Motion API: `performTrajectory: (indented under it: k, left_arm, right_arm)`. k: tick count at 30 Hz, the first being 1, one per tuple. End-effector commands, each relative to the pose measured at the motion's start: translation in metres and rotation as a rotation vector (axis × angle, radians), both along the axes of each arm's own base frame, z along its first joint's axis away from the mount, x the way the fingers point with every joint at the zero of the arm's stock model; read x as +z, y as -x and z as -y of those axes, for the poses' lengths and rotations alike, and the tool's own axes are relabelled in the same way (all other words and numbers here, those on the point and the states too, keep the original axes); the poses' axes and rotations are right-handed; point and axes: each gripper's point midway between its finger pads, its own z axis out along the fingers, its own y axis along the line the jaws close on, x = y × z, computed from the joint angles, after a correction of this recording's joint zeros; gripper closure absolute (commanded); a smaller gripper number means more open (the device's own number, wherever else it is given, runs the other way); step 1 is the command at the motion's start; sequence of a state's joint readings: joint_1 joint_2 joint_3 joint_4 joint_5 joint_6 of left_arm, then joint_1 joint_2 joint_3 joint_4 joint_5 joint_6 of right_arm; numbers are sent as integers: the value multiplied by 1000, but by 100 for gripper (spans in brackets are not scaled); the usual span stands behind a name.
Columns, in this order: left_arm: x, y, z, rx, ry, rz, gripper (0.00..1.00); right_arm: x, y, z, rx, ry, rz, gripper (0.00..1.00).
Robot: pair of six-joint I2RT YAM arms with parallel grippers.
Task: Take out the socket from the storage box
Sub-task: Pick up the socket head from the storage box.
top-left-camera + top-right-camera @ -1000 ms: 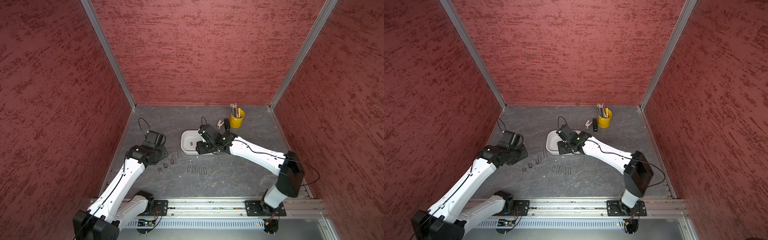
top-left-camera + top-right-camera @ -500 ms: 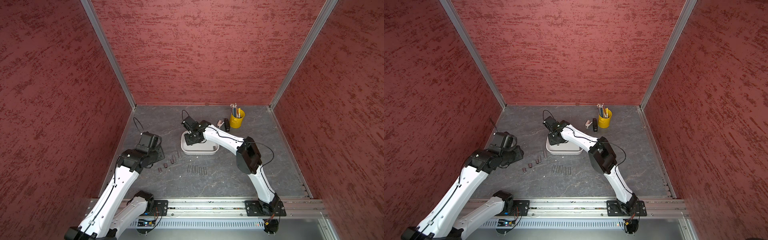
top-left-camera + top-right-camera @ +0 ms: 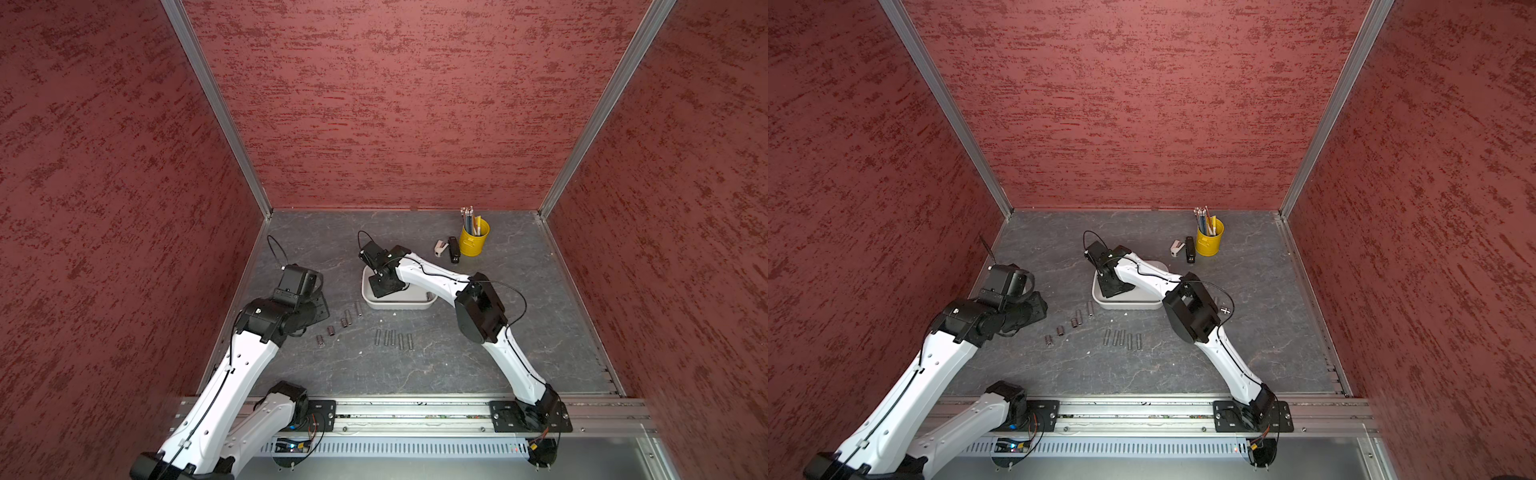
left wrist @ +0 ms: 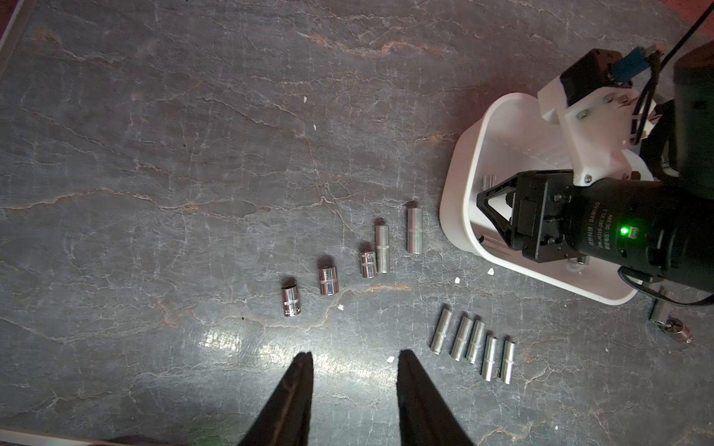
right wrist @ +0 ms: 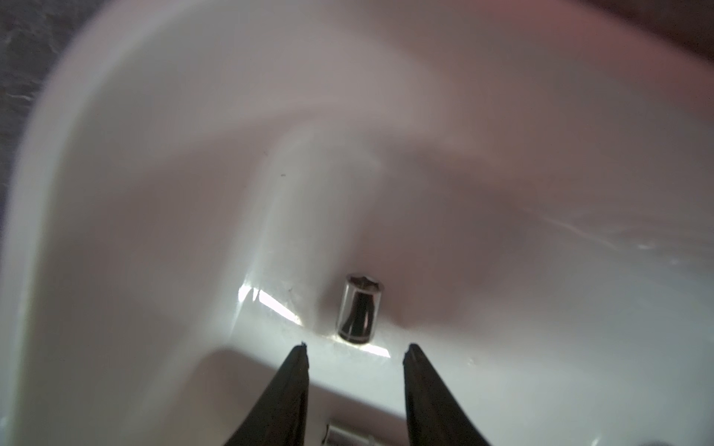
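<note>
The storage box [image 3: 395, 306] [image 3: 1125, 306] is a shallow white tub in the middle of the table. My right gripper [image 5: 357, 346] [image 3: 384, 284] reaches down into its left end, open, with nothing between the fingers. A short chrome socket [image 5: 359, 309] lies on its side on the box floor just ahead of the fingertips, not touching them. A second socket [image 5: 347, 434] shows below the fingers. My left gripper [image 4: 353, 353] [image 3: 313, 309] hovers open and empty over the table, left of the box [image 4: 456, 216].
Several short sockets [image 4: 328, 281] [image 3: 347, 318] and several long ones [image 4: 473, 349] [image 3: 392, 337] lie in rows in front of the box. More metal pieces [image 4: 662, 309] lie by its corner. A yellow pencil bucket [image 3: 475, 239] and a stapler [image 3: 454, 250] stand at the back right.
My right gripper has moved to the left end of the box, dipped inside it, and its jaws have narrowed. The left arm has drawn back a little to the left.
</note>
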State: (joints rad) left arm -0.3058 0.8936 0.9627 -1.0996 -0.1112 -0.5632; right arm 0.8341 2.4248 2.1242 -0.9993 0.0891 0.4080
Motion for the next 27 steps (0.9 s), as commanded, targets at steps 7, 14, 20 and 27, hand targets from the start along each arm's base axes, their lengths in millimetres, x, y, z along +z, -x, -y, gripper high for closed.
performTrajectory:
  k: [7, 14, 20, 27]
  left_arm:
    - [1, -2, -1, -7, -4, 17, 61]
    - [-1, -3, 0, -7, -5, 15, 61]
    - [-2, -3, 0, -7, -6, 11, 61]
    - [-2, -3, 2, -18, 3, 10, 61]
  right_arm:
    - [-24, -12, 3, -6, 56, 17, 64]
    - [-26, -15, 5, -10, 69, 32, 78]
    - [-7, -18, 0, -7, 34, 49, 88]
    - [44, -14, -4, -6, -68, 61, 93]
